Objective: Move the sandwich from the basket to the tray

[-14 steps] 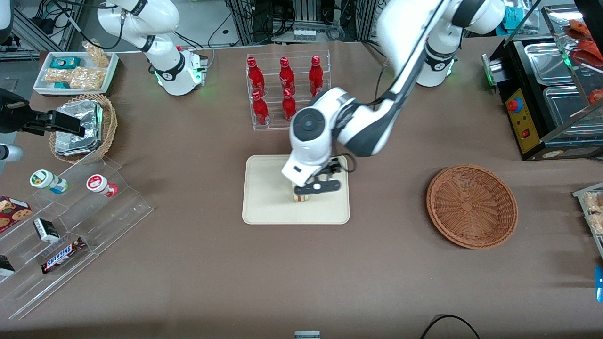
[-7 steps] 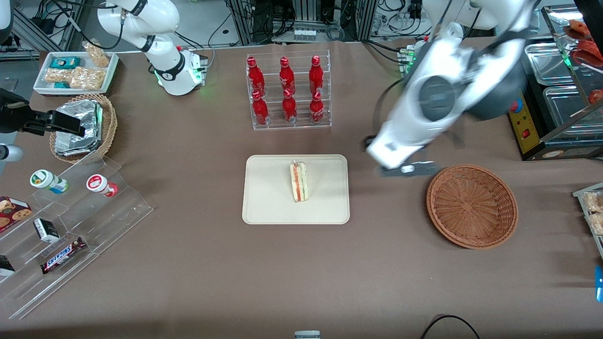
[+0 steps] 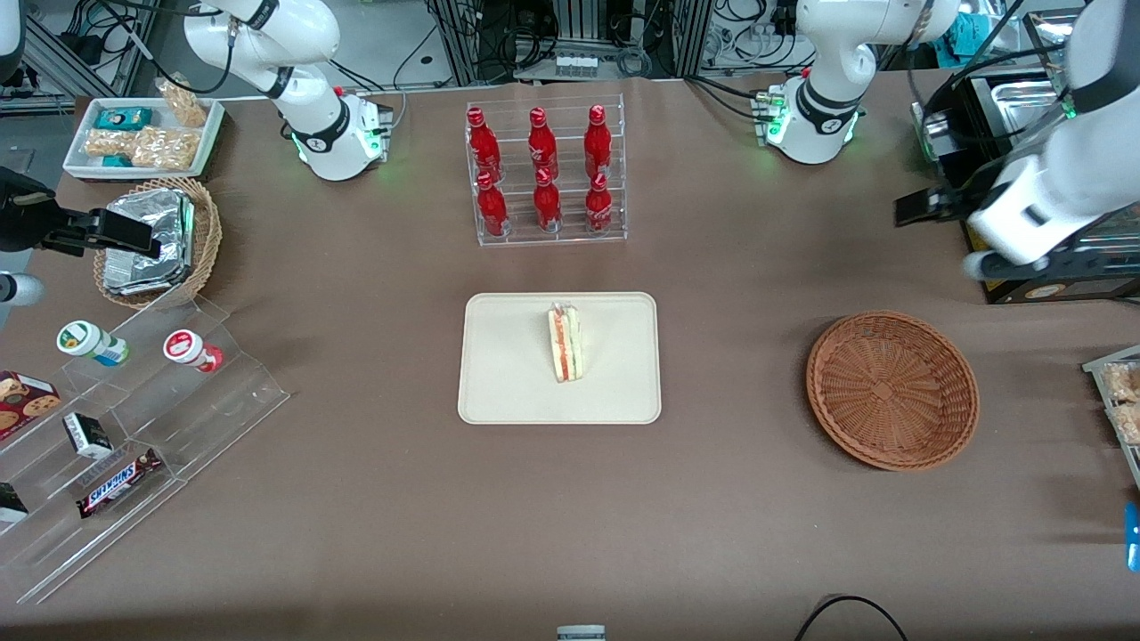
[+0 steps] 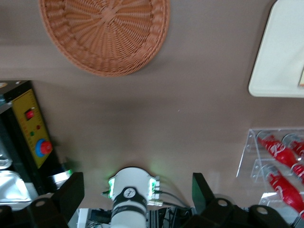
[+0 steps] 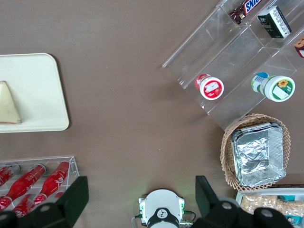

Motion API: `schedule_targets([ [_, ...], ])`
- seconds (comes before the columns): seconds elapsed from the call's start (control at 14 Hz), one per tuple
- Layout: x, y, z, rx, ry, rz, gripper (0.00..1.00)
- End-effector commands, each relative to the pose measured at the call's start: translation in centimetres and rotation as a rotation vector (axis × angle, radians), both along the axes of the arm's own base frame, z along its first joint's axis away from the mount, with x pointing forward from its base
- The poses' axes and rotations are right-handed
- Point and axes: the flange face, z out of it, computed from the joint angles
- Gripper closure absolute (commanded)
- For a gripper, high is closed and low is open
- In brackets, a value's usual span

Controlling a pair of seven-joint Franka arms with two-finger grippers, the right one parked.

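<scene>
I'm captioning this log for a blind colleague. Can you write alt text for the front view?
A sandwich stands on its edge in the middle of a cream tray at the table's centre. The brown wicker basket lies empty toward the working arm's end, and the gripper is raised well above the table there, holding nothing.

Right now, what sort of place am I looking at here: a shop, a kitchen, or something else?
Probably a lab staged as a snack shop: a rack of red bottles, snack shelves, and a sandwich on a tray. The gripper hangs open above the table's edge, farther from the camera than the basket.
</scene>
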Motion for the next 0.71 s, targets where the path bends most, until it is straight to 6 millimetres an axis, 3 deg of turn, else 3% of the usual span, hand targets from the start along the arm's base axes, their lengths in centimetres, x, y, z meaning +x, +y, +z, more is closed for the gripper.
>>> schedule_targets([
  [0.0, -1.8, -0.3, 2.1, 0.007, 0.051, -0.078, 0.00],
  [0.14, -1.6, -0.5, 3.2, 0.011, 0.039, -0.070, 0.00],
  [0.43, 0.3, -0.7, 2.3, 0.008, 0.037, -0.062, 0.00],
  [0.64, 0.6, -0.2, 3.2, 0.018, -0.001, -0.026, 0.00],
])
